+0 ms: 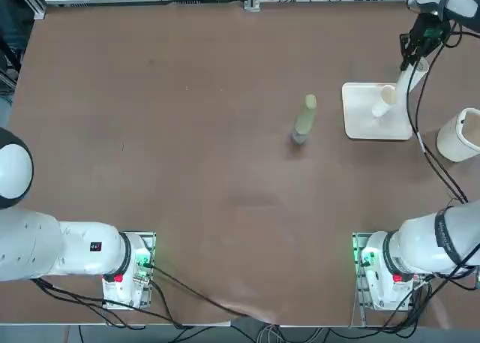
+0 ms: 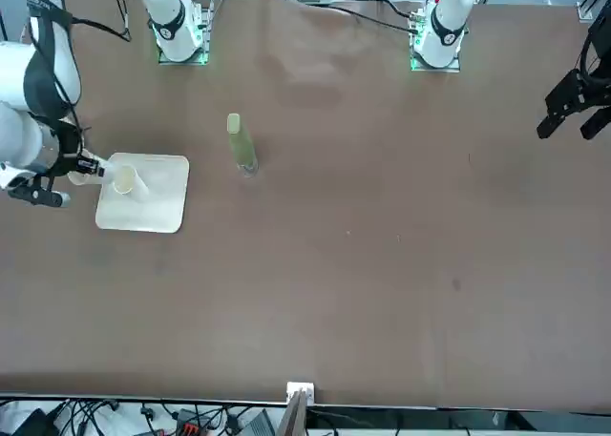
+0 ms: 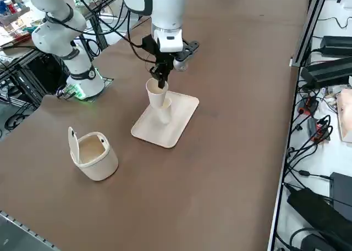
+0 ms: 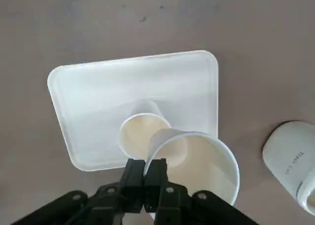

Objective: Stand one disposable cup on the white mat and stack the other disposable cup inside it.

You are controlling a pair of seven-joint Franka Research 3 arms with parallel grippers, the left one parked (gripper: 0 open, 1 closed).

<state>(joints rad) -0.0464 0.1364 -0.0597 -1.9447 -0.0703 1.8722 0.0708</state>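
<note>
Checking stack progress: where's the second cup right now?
Held by its rim in the right gripper, the second cup hangs just above the upright cup on the white mat, near the table's right edge in the top view.

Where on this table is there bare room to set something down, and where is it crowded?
Bare: the wide stretch from the green bottle toward the parked arm, and the table's middle. Crowded: the white mat with a standing cup, the right gripper shut on the held cup above it, and the cream tub beside the mat.
</note>
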